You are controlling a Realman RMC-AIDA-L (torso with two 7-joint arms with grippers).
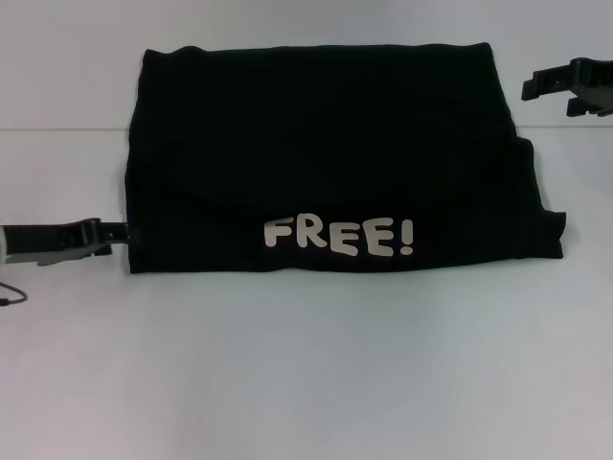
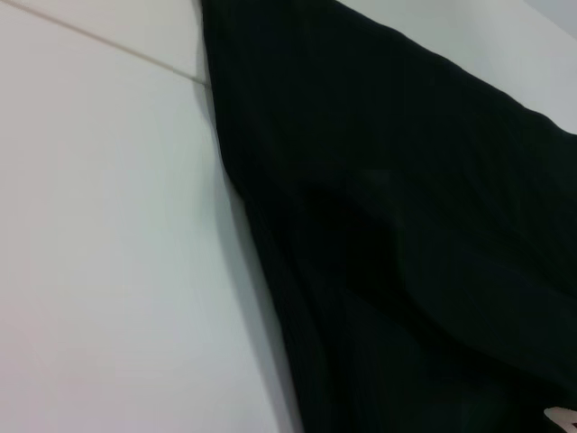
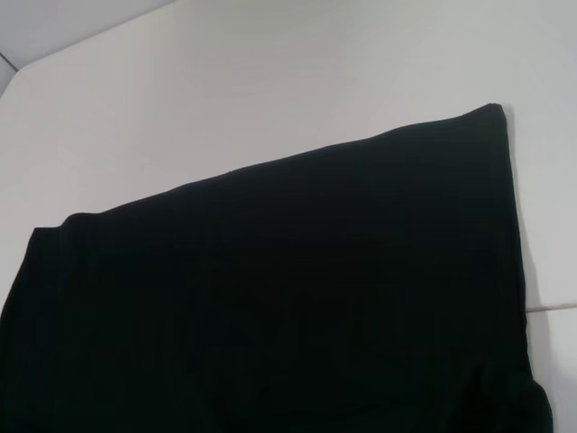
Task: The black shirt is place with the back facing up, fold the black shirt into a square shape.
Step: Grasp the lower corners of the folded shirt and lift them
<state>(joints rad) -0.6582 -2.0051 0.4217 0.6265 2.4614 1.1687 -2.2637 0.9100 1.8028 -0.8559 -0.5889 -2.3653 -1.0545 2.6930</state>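
The black shirt [image 1: 326, 153] lies flat on the white table [image 1: 306, 374], folded into a wide rectangle. Its cream "FREE!" lettering [image 1: 338, 236] faces up near the front edge. A flap of cloth sticks out at the shirt's right side [image 1: 541, 225]. My left gripper [image 1: 113, 233] is low at the shirt's front left corner, its tip at the cloth's edge. My right gripper [image 1: 529, 84] is open and empty, raised beside the shirt's back right corner and apart from it. The shirt also fills the left wrist view [image 2: 406, 225] and the right wrist view [image 3: 270, 289].
A seam [image 1: 57, 130] runs across the table under the shirt's back half. A thin cable [image 1: 11, 292] hangs by the left arm at the left edge. Bare table lies in front of the shirt.
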